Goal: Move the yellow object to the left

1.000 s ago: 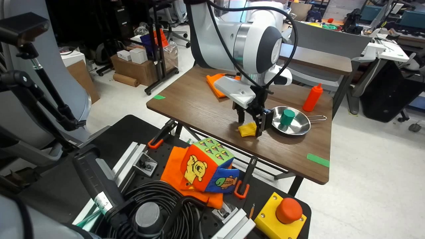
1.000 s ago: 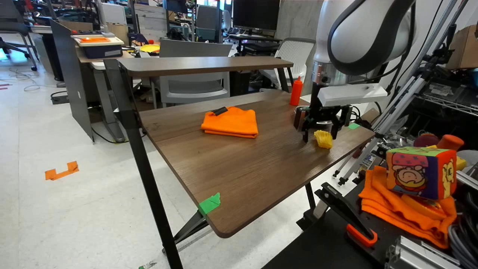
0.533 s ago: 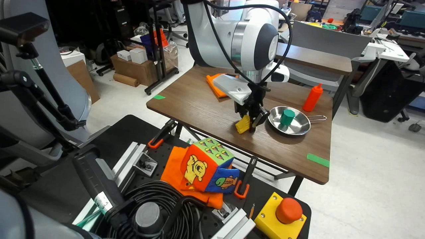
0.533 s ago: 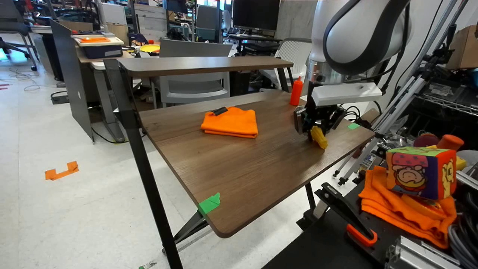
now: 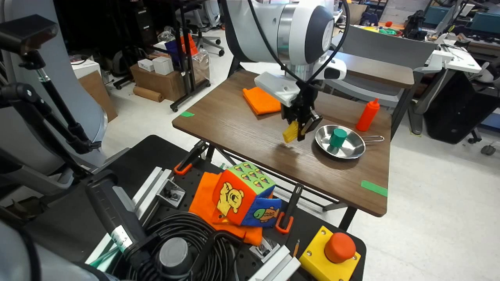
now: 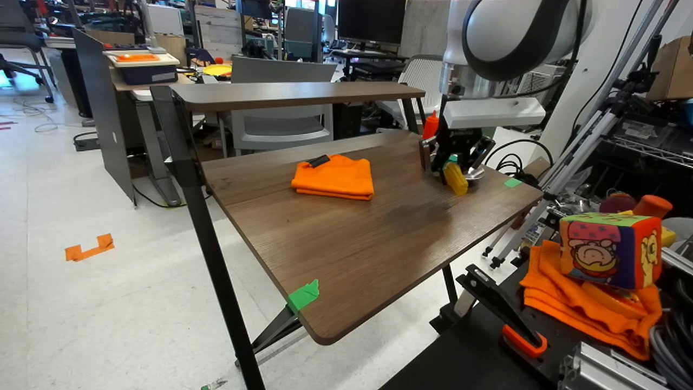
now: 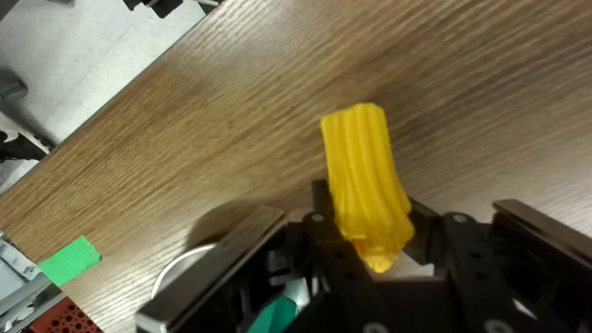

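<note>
I can read no word, number or brand in any of my views; the labels I see are too small or blurred. In an exterior view, a white sticker [image 5: 122, 237] with faint print stands on a black handle [image 5: 107, 210]. In an exterior view, a pale label [image 6: 163, 77] sits on the side of a dark blue bin [image 6: 132, 76], and I cannot make out its wording. At the lower left of my wrist view, a white patch [image 7: 15, 254] bears small marks that blur past reading; I cannot tell what it stands on.
</note>
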{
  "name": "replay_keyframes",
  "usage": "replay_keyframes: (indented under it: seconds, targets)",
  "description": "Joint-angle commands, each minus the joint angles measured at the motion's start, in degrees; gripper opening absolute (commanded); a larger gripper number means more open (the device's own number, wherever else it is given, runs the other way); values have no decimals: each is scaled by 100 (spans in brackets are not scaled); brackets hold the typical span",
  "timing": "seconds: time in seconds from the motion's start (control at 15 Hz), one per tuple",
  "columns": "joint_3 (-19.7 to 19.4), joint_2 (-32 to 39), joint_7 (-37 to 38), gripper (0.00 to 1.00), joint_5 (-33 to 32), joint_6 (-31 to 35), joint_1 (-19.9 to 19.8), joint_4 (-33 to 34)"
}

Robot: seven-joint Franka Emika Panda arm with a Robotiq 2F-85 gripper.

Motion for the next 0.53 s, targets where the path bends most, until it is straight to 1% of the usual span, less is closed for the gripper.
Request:
replay_keyframes:
  seconds: [0.0,0.2,0.33,0.47]
  targets:
    - [168,-403,135,7,-36,-268,81,80]
    - [517,-570,57,7,63,-234,78,170]
    - [831,-673,-88,7,174,2,31,111]
    - [991,-668,-5,7,43,376,174,32]
